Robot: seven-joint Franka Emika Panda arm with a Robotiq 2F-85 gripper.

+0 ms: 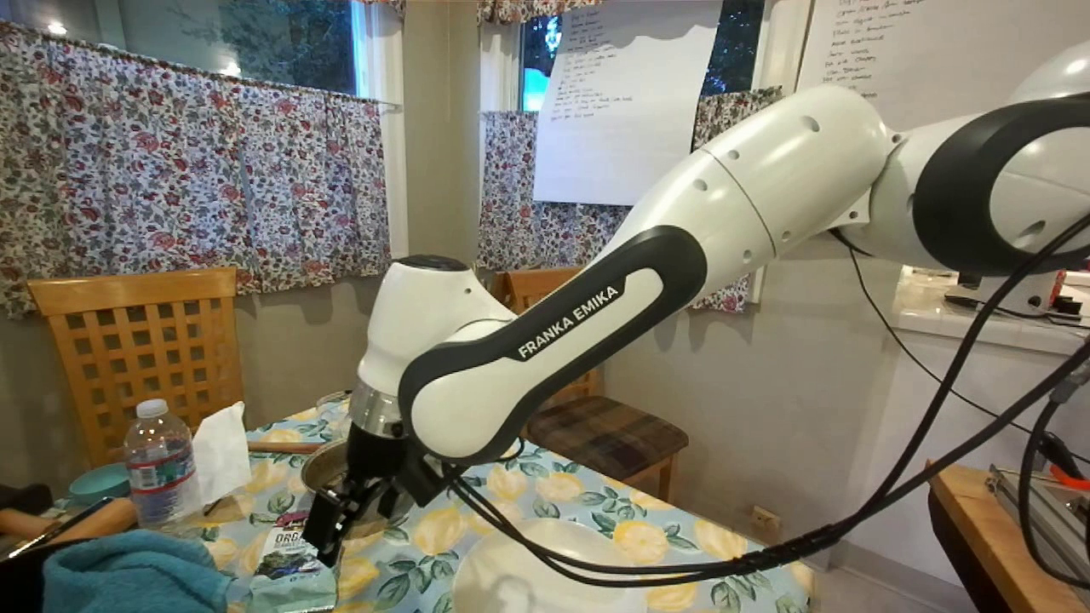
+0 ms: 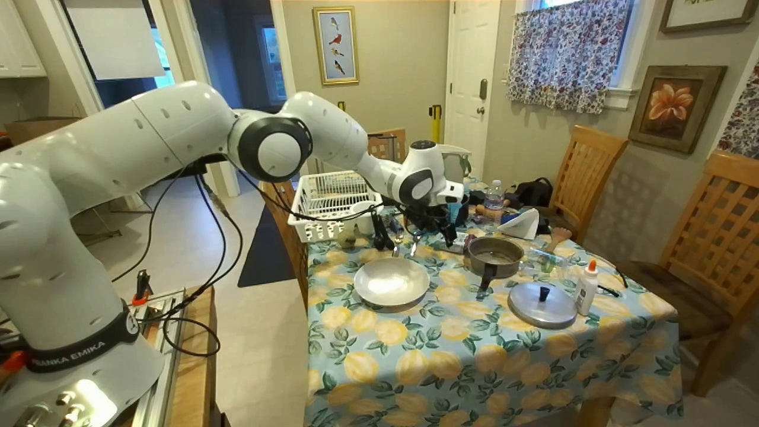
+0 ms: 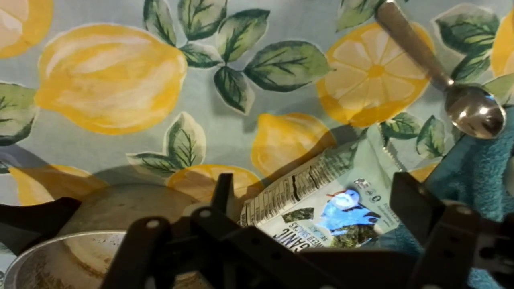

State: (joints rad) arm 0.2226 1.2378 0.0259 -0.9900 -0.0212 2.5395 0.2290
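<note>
My gripper [image 3: 314, 192] hangs over the table with its jaws spread wide, pointing down. Framed between its fingers in the wrist view lies a pale green seaweed snack packet [image 3: 333, 216], printed with dark text and a bright blue figure; its lower end is hidden behind the gripper. In an exterior view the gripper [image 1: 359, 526] is beside and above the packet [image 1: 294, 572], and whether they touch I cannot tell. A metal saucepan [image 3: 108, 212] stands close by on the left of the wrist view. A teal towel [image 3: 474, 176] and a spoon [image 3: 476, 110] lie to the right.
A white pan or bowl [image 2: 391, 283], a silver lid [image 2: 542, 305] and a glue bottle [image 2: 587, 290] share the lemon-print cloth. A white dish rack [image 2: 335, 231] stands at the table's edge. A water bottle [image 1: 160, 477] rises near the towel. Cables [image 1: 647, 575] droop from the arm.
</note>
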